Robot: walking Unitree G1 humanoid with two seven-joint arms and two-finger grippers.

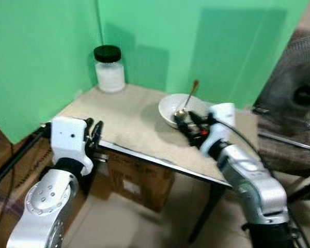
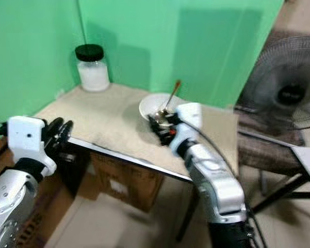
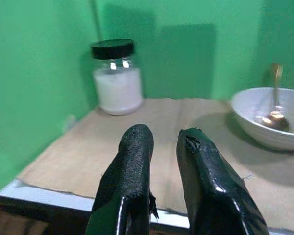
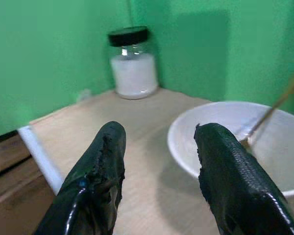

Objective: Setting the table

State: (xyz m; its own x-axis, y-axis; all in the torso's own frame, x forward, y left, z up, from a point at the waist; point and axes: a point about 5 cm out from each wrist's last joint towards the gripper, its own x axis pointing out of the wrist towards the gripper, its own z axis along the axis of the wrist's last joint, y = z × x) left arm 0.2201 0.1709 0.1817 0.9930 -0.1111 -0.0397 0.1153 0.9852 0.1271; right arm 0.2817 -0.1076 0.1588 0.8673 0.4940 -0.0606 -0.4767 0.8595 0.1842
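Note:
A white bowl [image 1: 169,109] stands on the beige-topped table [image 1: 125,120], right of centre, with a metal spoon [image 1: 189,96] leaning inside it. A glass jar [image 1: 109,70] with a black lid and white contents sits at the back left corner. My right gripper [image 1: 186,123] hovers at the bowl's near rim, open, with the rim [image 4: 186,132] showing between its fingers and nothing gripped. My left gripper [image 1: 95,134] hangs at the table's front left edge, shut and holding nothing; past its fingertips [image 3: 137,139] I see the jar [image 3: 116,78] and the bowl [image 3: 269,115].
Green screens [image 1: 46,46] wall in the table at the back and left. A standing fan [image 1: 299,88] and a woven seat are to the right. A cardboard box [image 1: 139,183] sits under the table. Bare mat lies between jar and bowl.

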